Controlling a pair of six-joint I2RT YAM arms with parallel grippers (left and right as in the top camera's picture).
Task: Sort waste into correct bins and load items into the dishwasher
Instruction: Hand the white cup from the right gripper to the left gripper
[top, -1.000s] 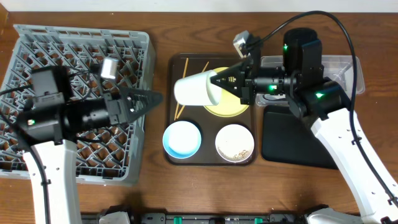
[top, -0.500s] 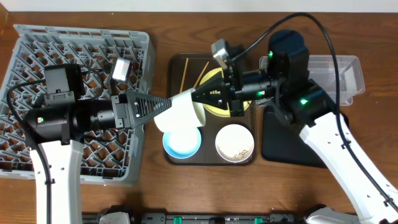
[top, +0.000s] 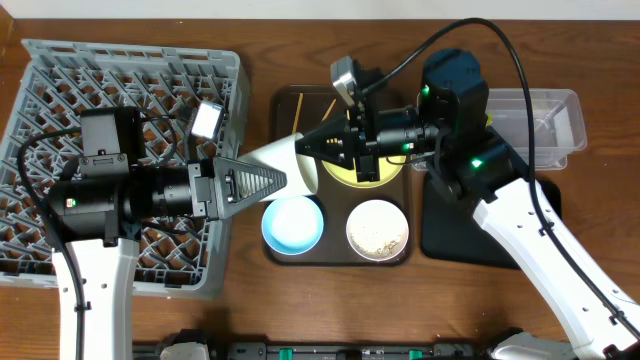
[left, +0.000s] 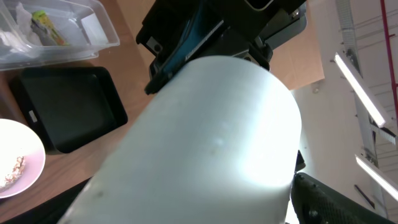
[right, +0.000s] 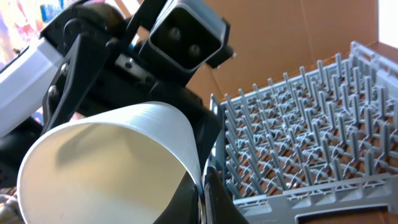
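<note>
right gripper (top: 303, 146) pinches the rim of the white cup (top: 283, 166), holding it sideways just right of the dish rack (top: 60, 80), apparently so the left gripper (top: 282, 180), spread wide around its base, can take it for loading.

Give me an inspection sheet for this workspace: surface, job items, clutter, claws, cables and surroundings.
surface: wooden table, brown serving tray on it.
job's things: grey dish rack by the left arm; yellow plate, blue bowl, crumb-holding white bowl, chopsticks on the tray; snack wrapper, paper scraps in the clear tub; black tray beside it.
clutter: nothing seen.
claws: right claw shut on the white cup's rim; left claw open around its body.
cables: black cable arcs over the right arm.
surroundings: strip lights overhead.
</note>
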